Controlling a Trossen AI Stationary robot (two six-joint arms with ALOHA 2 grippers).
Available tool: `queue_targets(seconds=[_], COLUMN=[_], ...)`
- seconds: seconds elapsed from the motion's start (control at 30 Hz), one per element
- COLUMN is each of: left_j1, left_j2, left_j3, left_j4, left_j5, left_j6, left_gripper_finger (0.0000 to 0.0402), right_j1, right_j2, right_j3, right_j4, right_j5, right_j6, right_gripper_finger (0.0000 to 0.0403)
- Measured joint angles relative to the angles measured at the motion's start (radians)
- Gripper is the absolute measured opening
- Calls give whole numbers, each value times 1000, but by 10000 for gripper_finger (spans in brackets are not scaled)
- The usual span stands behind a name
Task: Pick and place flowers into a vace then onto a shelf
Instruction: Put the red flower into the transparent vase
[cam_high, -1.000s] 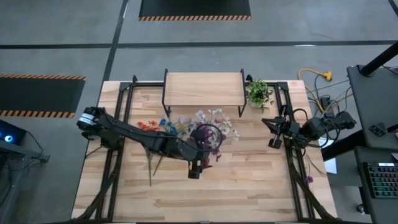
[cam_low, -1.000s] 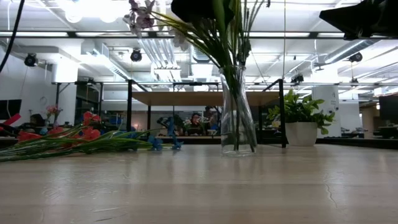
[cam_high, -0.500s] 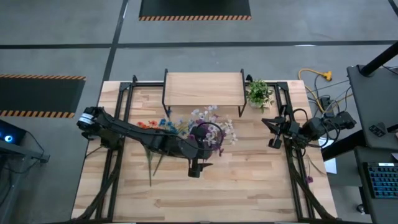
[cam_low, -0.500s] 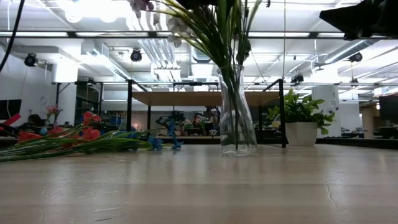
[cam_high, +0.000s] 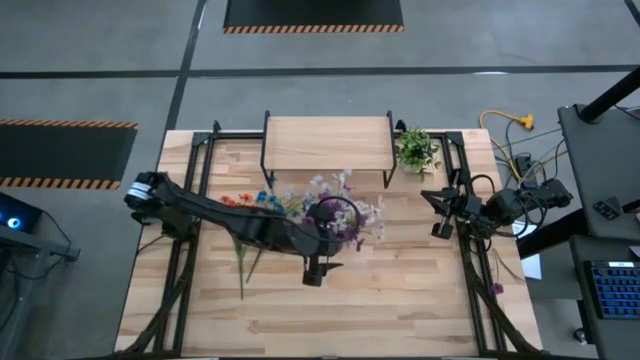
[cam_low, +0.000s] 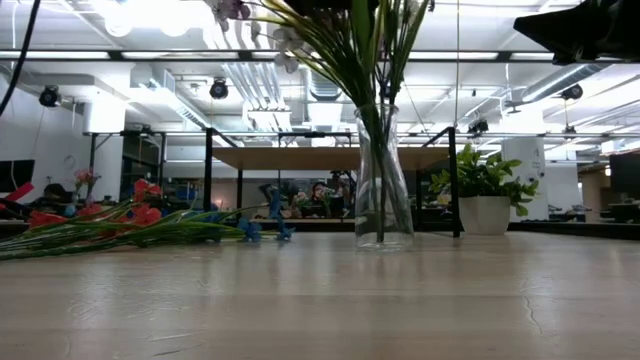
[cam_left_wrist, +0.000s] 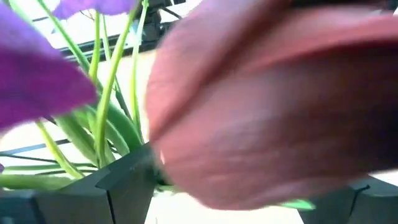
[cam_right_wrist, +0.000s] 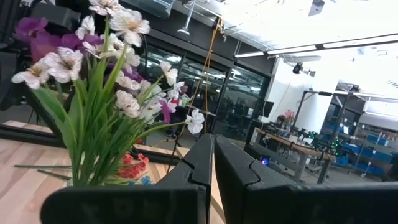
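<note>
High view showed the left gripper (cam_high: 328, 243) over the middle of the tabletop (cam_high: 400, 310), its fingers part open at the bunch of flowers (cam_high: 345, 205) standing in the vace (cam_low: 383, 180). More flowers (cam_high: 245, 201) lay toward the left edge. The shelf (cam_high: 327, 143) stood at the far edge. The right gripper (cam_high: 437, 210) waited at the right edge, fingers pressed together.

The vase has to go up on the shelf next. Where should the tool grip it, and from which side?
Likely the vase's narrow neck, from the side, level with the table. The flowers fan out over the mouth and block a grasp from above, and the body widens lower down. The left tool is already at the bouquet; the right tool waits at the table's right edge.
</note>
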Motion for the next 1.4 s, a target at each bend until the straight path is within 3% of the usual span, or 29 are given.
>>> queue_targets(seconds=[1.1, 1.4], left_j1=[-4, -15], left_j2=[-10, -12], left_j3=[38, 79], left_j4=[-91, -81], left_j5=[-3, 9], left_j6=[-16, 62], left_gripper_finger=[301, 301], right_j1=[0, 0], right_j2=[0, 0], right_j3=[0, 0], right_j4=[0, 0], right_j5=[0, 0], right_j6=[0, 0], right_gripper_finger=[9, 9])
